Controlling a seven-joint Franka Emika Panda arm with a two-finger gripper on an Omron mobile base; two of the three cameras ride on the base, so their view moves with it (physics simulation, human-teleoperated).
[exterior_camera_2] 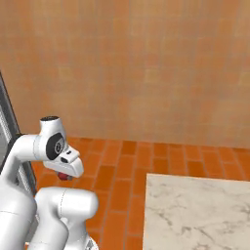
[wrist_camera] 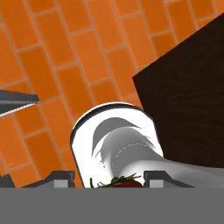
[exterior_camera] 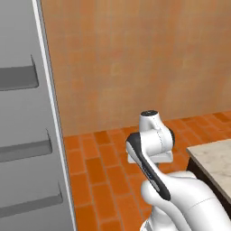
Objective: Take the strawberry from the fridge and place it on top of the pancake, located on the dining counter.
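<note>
The strawberry (wrist_camera: pixel 121 182) is held between the fingers (wrist_camera: pixel 107 178), clear of the fridge (exterior_camera: pixel 27 135) and beside the bench (exterior_camera_2: pixel 200 215); placing on the pancake is judged left.

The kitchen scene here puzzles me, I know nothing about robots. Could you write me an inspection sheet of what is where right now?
Surface: a corner of the marbled dining counter shows at lower right, bare where visible; its dark base shows in the hand view.
Job's things: the strawberry sits between the gripper's fingertips, red with green leaves; it also shows as a red spot under the hand in the right base view. The fridge stands at left, its grey door shelves bare.
Clutter: nothing seen.
Grippers: the gripper is shut on the strawberry, over the floor, short of the counter.
Cables: nothing seen.
Surroundings: orange brick floor, tan tiled wall.
</note>
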